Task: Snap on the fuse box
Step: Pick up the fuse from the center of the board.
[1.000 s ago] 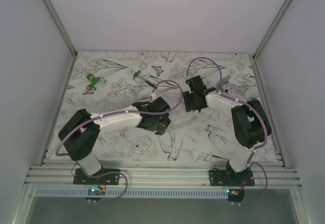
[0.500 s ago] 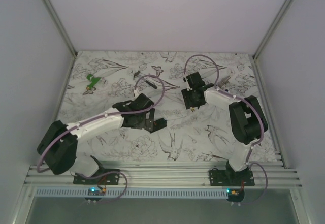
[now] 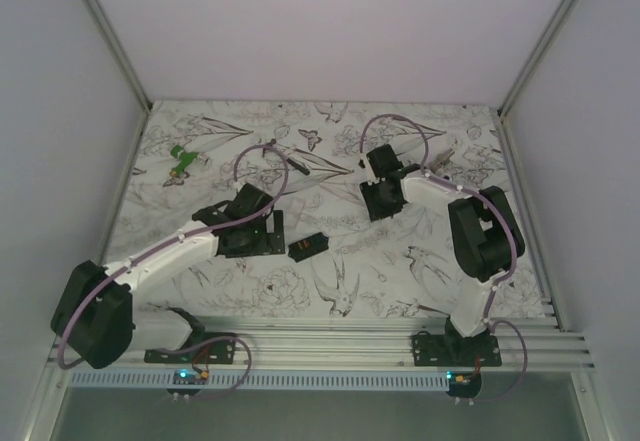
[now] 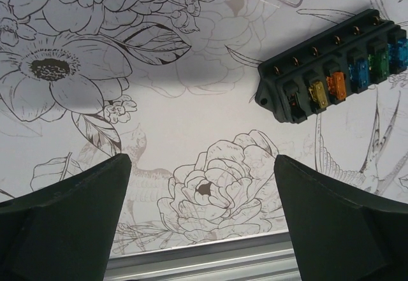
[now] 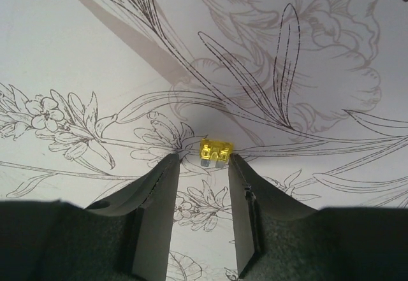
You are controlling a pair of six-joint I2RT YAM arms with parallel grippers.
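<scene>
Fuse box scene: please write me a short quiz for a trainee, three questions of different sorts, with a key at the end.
1. True or false: the left gripper holds the fuse box.
2. What lies just at the fingertips of the right gripper?
A. a loose yellow blade fuse
B. a green clip
C. a screw
3. In the left wrist view, which fuse sits in the fuse box between the yellow fuse and the nearest blue fuse?

Key: 1 false, its jaws stand wide open with nothing between them, and the box lies apart from it; 2 A; 3 the orange fuse.
</scene>
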